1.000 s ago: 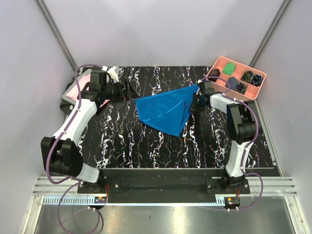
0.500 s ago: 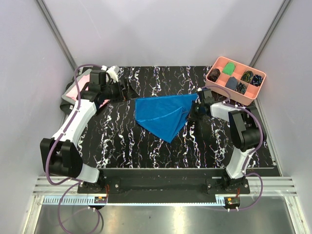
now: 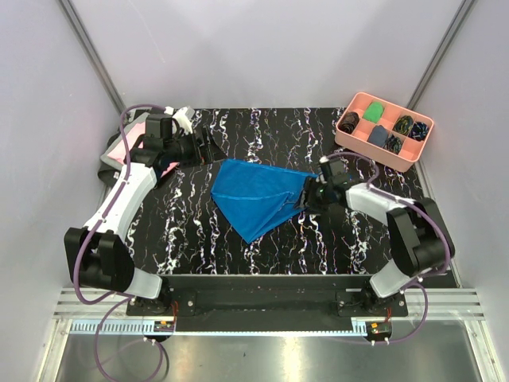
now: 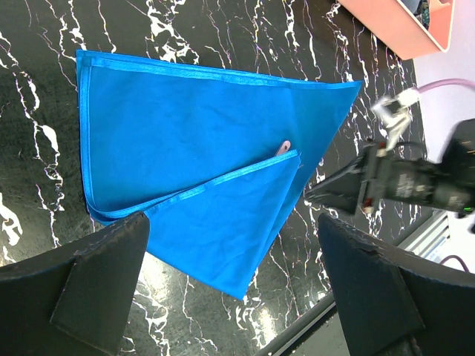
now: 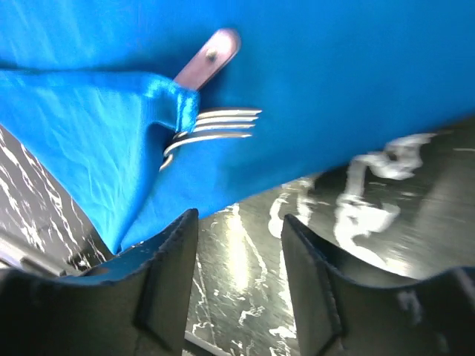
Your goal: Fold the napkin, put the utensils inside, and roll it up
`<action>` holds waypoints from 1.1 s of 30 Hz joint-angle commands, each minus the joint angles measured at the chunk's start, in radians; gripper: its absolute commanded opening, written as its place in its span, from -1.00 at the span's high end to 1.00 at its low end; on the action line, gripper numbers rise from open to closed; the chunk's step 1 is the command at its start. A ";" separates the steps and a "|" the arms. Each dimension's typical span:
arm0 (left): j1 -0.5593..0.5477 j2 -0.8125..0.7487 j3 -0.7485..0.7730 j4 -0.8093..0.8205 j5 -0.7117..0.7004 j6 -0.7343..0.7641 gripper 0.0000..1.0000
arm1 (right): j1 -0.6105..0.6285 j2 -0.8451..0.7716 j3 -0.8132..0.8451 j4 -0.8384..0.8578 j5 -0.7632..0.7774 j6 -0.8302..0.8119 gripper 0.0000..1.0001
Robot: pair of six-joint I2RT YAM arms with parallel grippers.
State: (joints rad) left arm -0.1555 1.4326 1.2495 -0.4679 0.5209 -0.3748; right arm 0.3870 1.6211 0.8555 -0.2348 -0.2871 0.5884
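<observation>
The blue napkin (image 3: 258,195) lies folded on the black marble table, one flap doubled over toward its near point (image 4: 223,222). Fork tines (image 5: 219,124) and the rounded end of a second utensil (image 5: 211,55) poke out from under the flap's corner. My right gripper (image 3: 306,197) is at the napkin's right edge, low over the table. It is open (image 5: 239,274), with only bare tabletop between its fingers. My left gripper (image 3: 208,147) hovers open (image 4: 234,297) above the napkin's far left corner, holding nothing.
A pink compartment tray (image 3: 374,153) with small cloth bundles stands at the back right, seen also in the left wrist view as a pink tray (image 4: 393,30). A pink folded shirt (image 3: 119,151) lies at the far left beside the left arm.
My right gripper dragged the napkin's right corner along the table toward the near side, then opened and let it go. The napkin now lies flat. The left arm has barely moved.
</observation>
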 commanded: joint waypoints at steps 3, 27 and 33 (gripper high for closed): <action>-0.004 -0.043 0.005 0.048 0.030 -0.006 -0.97 | -0.203 -0.093 0.083 -0.093 0.095 -0.102 -0.18; -0.004 -0.026 0.005 0.048 0.034 -0.001 -0.97 | -0.497 0.164 0.206 0.087 0.054 -0.139 -0.03; -0.004 -0.021 0.005 0.049 0.031 -0.001 -0.97 | -0.508 0.172 0.209 0.124 0.011 -0.119 -0.02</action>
State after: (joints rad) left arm -0.1566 1.4322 1.2495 -0.4683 0.5209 -0.3748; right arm -0.1143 1.7916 1.0248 -0.1749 -0.2321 0.4564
